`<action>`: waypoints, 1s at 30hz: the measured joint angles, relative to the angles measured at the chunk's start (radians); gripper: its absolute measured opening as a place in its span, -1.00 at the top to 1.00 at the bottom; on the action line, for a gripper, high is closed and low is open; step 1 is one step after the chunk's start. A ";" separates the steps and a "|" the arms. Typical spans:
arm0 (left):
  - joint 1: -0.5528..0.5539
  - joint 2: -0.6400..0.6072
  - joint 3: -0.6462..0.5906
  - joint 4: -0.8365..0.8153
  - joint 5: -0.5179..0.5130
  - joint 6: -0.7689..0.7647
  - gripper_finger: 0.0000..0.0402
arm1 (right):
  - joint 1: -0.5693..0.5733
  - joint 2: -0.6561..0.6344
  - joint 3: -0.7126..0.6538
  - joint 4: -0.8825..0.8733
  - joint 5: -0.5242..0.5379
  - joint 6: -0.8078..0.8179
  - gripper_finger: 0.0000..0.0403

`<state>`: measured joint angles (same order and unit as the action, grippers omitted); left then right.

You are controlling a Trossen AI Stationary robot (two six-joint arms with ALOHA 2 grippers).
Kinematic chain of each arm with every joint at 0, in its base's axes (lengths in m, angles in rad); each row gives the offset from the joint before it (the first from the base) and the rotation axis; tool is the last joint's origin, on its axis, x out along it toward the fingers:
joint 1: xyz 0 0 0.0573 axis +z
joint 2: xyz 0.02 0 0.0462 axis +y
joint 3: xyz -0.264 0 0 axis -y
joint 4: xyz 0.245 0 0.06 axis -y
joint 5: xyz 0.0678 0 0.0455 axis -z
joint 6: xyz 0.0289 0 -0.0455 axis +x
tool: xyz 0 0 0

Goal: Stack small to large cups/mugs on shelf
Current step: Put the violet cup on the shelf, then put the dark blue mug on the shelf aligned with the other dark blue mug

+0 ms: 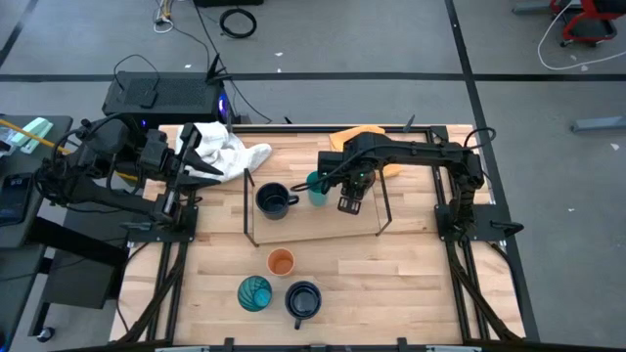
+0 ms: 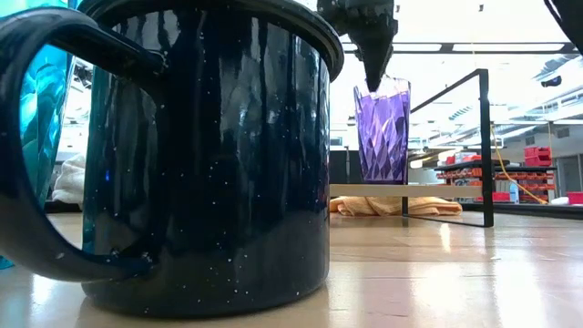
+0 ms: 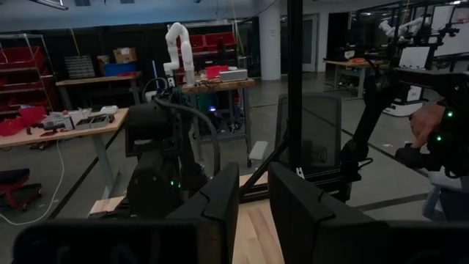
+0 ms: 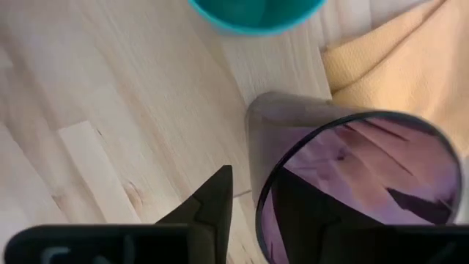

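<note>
The shelf (image 1: 313,220) stands mid-table with a navy mug (image 1: 274,200), a small teal cup (image 1: 317,188) and a purple tumbler (image 2: 383,137) upright on its board. My right gripper (image 4: 253,183) points down over the tumbler's rim, open, one finger inside the tumbler and one outside. An orange cup (image 1: 281,261), a patterned teal tumbler (image 1: 254,292) and a second navy mug (image 1: 304,299) stand on the table near the front edge. My left gripper (image 3: 253,213) waits level at the table's far left, open and empty. My right gripper comes from above, pointing down, with the tumbler's wall near the rim (image 4: 256,147) between its fingers. The outer finger (image 4: 212,198) stands clear of the wall. Whether the inner finger (image 4: 308,213) touches the wall I cannot tell. The tumbler stands upright on the shelf board.
A white cloth (image 1: 230,152) lies at the far left of the table and a yellow cloth (image 1: 362,137) behind the shelf. Black wire rails (image 1: 383,210) rise at the shelf's ends. Bare tabletop (image 1: 411,284) lies at the front right.
</note>
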<state>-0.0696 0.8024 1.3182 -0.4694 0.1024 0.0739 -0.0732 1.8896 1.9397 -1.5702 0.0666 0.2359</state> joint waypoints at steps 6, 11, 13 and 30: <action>0.000 0.000 0.000 0.000 0.000 0.000 0.56 | 0.005 -0.003 0.038 0.000 -0.003 0.007 0.49; 0.000 0.000 0.000 -0.001 0.000 0.003 0.58 | 0.004 -0.026 0.038 -0.001 0.000 0.016 0.49; 0.000 0.000 0.000 0.000 0.000 0.009 0.59 | 0.001 -0.035 0.037 -0.001 0.004 0.019 0.49; 0.000 0.000 0.000 0.000 0.000 0.009 0.58 | 0.221 -0.230 0.037 0.000 0.026 0.359 0.49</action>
<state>-0.0695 0.8024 1.3182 -0.4690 0.1024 0.0830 0.1480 1.6600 1.9766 -1.5701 0.0922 0.5947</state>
